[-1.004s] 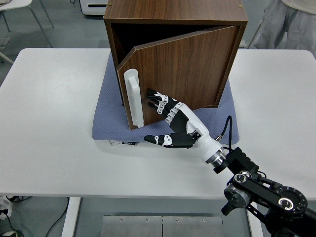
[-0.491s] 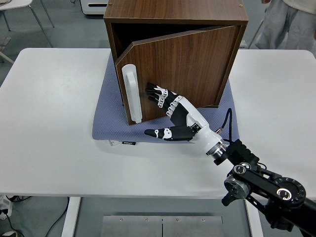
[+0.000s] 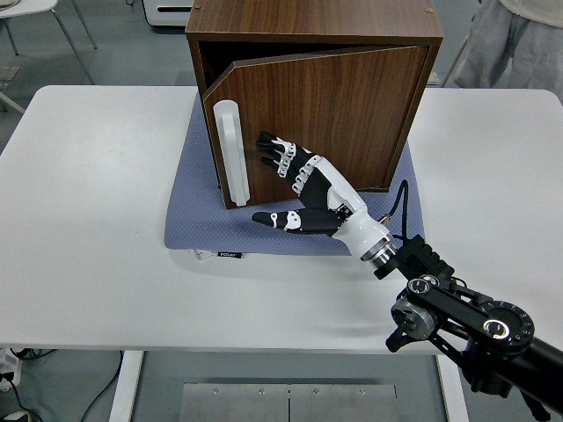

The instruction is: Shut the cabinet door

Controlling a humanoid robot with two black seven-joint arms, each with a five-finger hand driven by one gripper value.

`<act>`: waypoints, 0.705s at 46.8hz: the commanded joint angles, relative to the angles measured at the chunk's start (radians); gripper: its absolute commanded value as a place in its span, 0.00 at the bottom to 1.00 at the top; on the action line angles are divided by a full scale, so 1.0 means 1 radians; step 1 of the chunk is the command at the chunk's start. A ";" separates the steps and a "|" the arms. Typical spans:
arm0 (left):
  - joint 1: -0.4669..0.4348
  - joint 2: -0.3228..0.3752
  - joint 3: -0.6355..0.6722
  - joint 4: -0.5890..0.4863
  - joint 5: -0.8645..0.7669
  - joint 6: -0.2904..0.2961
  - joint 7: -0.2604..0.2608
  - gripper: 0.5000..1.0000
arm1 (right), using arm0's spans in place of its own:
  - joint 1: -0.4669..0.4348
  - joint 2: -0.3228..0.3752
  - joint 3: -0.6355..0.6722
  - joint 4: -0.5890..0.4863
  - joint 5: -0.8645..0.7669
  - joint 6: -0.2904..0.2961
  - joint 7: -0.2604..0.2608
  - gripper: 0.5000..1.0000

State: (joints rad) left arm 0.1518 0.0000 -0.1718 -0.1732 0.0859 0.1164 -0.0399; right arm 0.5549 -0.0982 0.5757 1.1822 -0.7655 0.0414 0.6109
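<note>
In the head view the right robot hand (image 3: 295,189), fingers (image 3: 274,149) spread and grasping nothing, rests its fingertips against the partly open cabinet door (image 3: 317,123), just right of its white handle (image 3: 233,151), with the cabinet (image 3: 312,22) on a blue mat (image 3: 189,220) upon the white worktop (image 3: 88,211).

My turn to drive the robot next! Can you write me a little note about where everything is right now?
Right hand: open, fingertips against the front of the cabinet door, just right of the white handle. It holds nothing.
Left hand: not in view.
Cabinet: stands on a blue mat on the white table.
Done: the door is pushed most of the way in; only a narrow gap remains at the handle side and along the top.
Left: push the door until it sits flush, then pull the hand back.
</note>
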 commanded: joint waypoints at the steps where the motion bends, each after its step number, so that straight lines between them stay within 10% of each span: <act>1: 0.000 0.000 0.000 0.001 0.000 0.000 0.000 1.00 | 0.000 0.009 0.003 -0.018 0.000 0.000 0.000 1.00; 33: 0.000 0.000 0.000 0.001 0.000 0.000 0.000 1.00 | 0.074 0.035 0.027 -0.121 0.098 -0.029 0.000 1.00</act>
State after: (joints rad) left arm 0.1518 0.0000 -0.1718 -0.1731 0.0858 0.1169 -0.0399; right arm 0.6185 -0.0628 0.6026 1.0689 -0.6832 0.0201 0.6109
